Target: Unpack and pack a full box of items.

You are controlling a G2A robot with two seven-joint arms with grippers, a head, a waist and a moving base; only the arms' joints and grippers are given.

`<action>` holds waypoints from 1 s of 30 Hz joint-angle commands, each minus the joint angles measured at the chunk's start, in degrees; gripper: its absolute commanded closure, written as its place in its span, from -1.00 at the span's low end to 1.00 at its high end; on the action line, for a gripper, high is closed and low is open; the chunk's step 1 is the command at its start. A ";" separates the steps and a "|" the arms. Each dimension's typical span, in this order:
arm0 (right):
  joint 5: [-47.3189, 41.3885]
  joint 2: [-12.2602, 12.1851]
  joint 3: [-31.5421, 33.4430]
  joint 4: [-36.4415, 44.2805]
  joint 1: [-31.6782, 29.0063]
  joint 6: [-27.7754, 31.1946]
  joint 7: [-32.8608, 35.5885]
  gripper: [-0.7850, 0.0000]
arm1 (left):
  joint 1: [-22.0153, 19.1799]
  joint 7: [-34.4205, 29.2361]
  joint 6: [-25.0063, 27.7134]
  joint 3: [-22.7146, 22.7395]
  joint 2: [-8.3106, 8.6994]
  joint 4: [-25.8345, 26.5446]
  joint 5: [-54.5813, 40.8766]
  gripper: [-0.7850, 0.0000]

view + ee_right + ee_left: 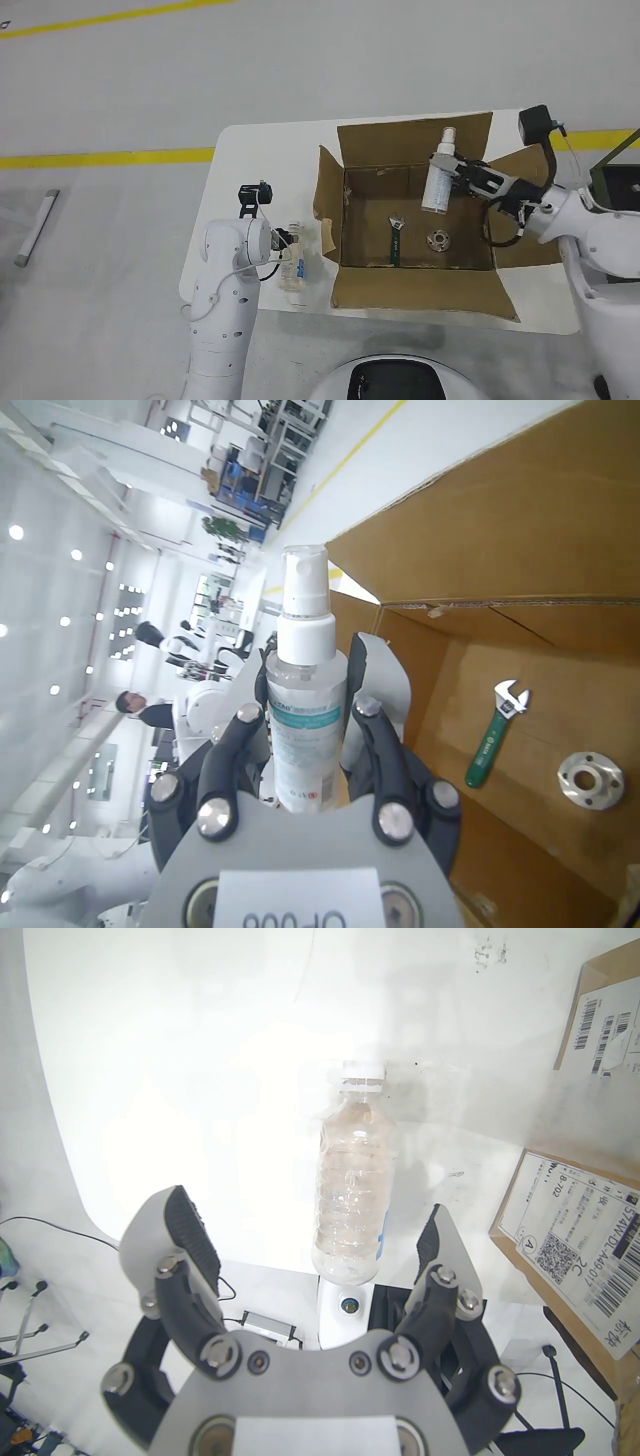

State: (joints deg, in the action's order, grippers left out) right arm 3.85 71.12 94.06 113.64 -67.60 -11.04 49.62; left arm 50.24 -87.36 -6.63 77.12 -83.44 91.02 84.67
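Observation:
An open cardboard box [420,286] stands on the white table [250,160]. Inside it lie a green-handled wrench [396,240] [492,735] and a round metal flange [436,240] [590,780]. My right gripper [447,172] [306,680] is shut on a clear spray bottle [439,180] [305,720] with a white pump top, held above the box's far side. A clear plastic water bottle [355,1183] [295,265] lies on the table left of the box. My left gripper [320,1238] stands open above the bottle's neck end, touching nothing.
The box's flaps [330,215] are folded outward on all sides; labelled flaps [580,1238] lie close to the water bottle. The table's near edge [100,1228] runs just beside my left gripper. Bare table [270,170] stretches left of the box.

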 commanded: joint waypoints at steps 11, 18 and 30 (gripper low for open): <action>-2.40 -0.11 0.69 -0.37 -1.69 2.16 -0.12 1.00 | 0.00 0.00 0.00 0.00 0.00 0.00 0.00 -1.00; -3.37 -0.60 5.65 0.99 -1.67 2.99 -3.38 1.00 | 0.00 0.00 0.00 0.00 0.00 0.00 0.00 -1.00; 17.03 -4.73 29.85 6.08 -5.61 4.25 6.44 1.00 | 0.00 0.00 0.00 0.00 0.00 0.00 0.00 -1.00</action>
State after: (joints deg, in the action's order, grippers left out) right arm 18.57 66.67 122.84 119.72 -72.10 -7.59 54.47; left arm 50.24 -87.36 -6.63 77.12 -83.44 91.02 84.67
